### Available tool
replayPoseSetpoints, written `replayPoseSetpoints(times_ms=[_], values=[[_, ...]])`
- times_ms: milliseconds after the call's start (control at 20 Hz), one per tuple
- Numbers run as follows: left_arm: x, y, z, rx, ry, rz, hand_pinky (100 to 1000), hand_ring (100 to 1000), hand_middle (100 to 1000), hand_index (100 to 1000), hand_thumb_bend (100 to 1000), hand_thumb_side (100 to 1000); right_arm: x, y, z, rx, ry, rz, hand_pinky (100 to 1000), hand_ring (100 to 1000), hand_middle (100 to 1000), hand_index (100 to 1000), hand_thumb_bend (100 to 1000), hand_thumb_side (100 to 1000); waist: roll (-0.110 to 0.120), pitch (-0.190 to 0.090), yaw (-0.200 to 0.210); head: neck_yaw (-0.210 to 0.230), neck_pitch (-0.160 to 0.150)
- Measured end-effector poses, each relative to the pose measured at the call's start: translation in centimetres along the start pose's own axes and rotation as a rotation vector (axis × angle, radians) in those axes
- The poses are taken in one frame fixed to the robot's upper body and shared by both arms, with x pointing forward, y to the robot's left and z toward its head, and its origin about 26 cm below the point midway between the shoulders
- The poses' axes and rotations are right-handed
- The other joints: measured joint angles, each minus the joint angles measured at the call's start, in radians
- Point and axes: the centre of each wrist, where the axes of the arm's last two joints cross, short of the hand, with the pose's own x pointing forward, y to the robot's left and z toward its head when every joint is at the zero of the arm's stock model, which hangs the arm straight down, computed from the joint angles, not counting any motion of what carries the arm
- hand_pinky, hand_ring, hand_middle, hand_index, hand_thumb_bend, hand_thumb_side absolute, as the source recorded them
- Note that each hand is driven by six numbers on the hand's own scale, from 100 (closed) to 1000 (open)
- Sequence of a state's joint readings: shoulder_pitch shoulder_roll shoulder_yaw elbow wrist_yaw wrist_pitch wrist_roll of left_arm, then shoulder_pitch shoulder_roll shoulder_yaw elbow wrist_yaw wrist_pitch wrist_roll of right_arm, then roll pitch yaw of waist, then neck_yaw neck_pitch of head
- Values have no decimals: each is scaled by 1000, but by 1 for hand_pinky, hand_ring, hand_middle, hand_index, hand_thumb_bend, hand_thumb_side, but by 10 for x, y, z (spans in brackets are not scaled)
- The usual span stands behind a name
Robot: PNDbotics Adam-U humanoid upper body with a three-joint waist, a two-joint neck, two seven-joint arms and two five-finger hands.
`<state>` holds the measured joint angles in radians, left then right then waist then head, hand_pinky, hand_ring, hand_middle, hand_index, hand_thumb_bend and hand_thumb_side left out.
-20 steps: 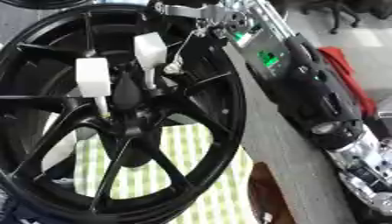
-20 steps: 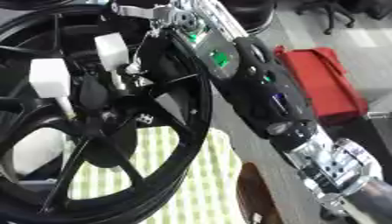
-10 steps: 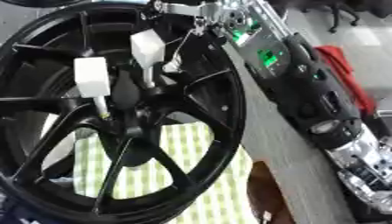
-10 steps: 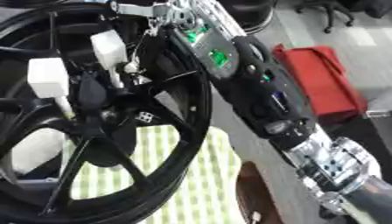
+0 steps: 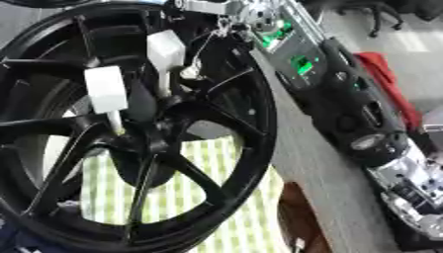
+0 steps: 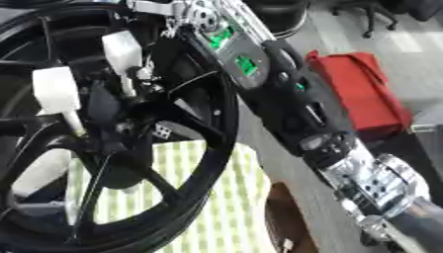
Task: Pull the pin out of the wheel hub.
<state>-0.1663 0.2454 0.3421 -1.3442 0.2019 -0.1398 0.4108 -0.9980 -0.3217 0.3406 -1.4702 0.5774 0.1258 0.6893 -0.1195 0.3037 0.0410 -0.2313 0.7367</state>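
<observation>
Two white pins stand in the hub (image 5: 143,141) of one black spoked wheel (image 5: 246,148) that fills the left of both views. Each pin has a flat, block-like white handle on a thin shaft. The nearer pin (image 5: 106,91) runs down to the hub's centre, and the farther pin (image 5: 166,50) sits just up and to the right of it, its shaft going down between two spokes. Both are seated in the hub.

The right arm (image 6: 286,94) reaches in from the lower right, crossing above the wheel's right rim toward its top edge. One hand, the right hand (image 5: 212,9), shows there as silver parts at the top of the views, just right of the farther pin's handle; I cannot tell how its fingers are set or whether it touches the pin. Two green lights glow on the forearm. No left hand shows.

Under the wheel lies one green-and-white checked cloth (image 5: 234,217) on the brown table (image 5: 320,183). Right of the arm, beyond the table, is one red cloth or bag (image 6: 363,94). No writing can be read.
</observation>
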Motion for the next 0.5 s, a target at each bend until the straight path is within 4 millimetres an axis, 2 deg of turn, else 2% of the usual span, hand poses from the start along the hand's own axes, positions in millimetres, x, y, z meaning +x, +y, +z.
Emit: replayPoseSetpoints(times_ms=[500], values=[[0,0,0,-5,6,-3,805,883,584,743,658,513,1,-4,3,-23,17,-17,616,551,305,454,305,138,-5,-1,-2,0,0]])
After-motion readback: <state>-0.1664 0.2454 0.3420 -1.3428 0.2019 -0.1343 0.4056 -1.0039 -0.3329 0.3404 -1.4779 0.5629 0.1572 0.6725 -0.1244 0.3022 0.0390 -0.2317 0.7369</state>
